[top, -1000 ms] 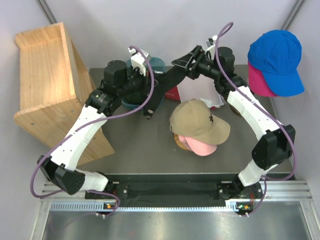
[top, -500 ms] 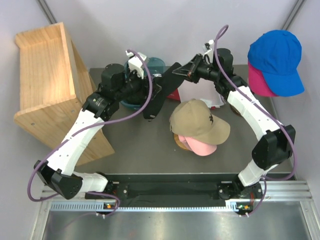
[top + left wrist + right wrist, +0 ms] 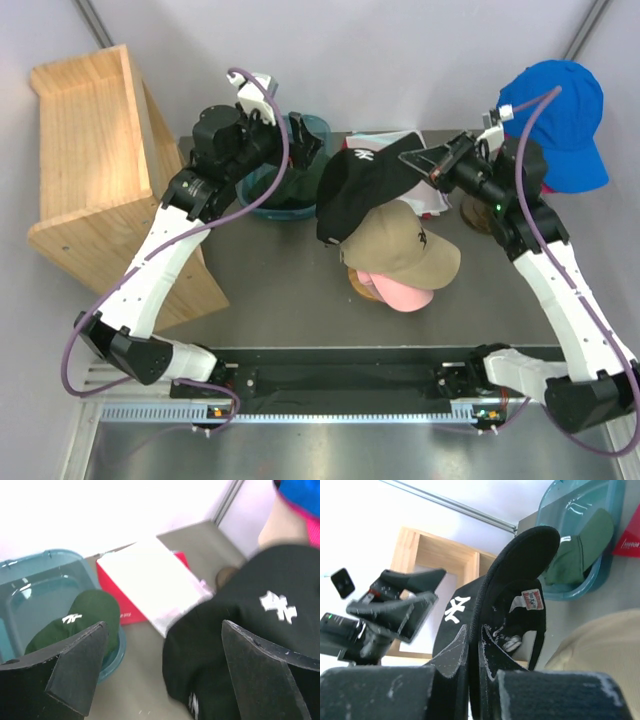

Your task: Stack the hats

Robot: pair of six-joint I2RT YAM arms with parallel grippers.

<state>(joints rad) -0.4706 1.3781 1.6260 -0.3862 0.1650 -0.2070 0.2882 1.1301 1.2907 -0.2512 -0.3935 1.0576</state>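
Observation:
My right gripper (image 3: 428, 160) (image 3: 472, 630) is shut on the edge of the black cap (image 3: 355, 185) (image 3: 512, 580), which hangs in the air above the tan cap (image 3: 400, 245). The tan cap sits on a light pink cap (image 3: 408, 294). My left gripper (image 3: 298, 145) (image 3: 164, 630) stands open and empty beside the black cap (image 3: 250, 630), over the teal basin (image 3: 262, 205). A dark green cap (image 3: 75, 622) lies in that basin. At the far right a blue cap (image 3: 555, 110) sits on a magenta cap (image 3: 528, 172).
A wooden shelf unit (image 3: 90, 170) leans at the left edge of the table. A red and white box (image 3: 150, 580) lies behind the black cap. A round wooden stand (image 3: 478, 212) sits under the right arm.
My left gripper opened, let go of the black cap and drew back left toward the basin. My right gripper shut on the cap and carried it right, over the tan cap.

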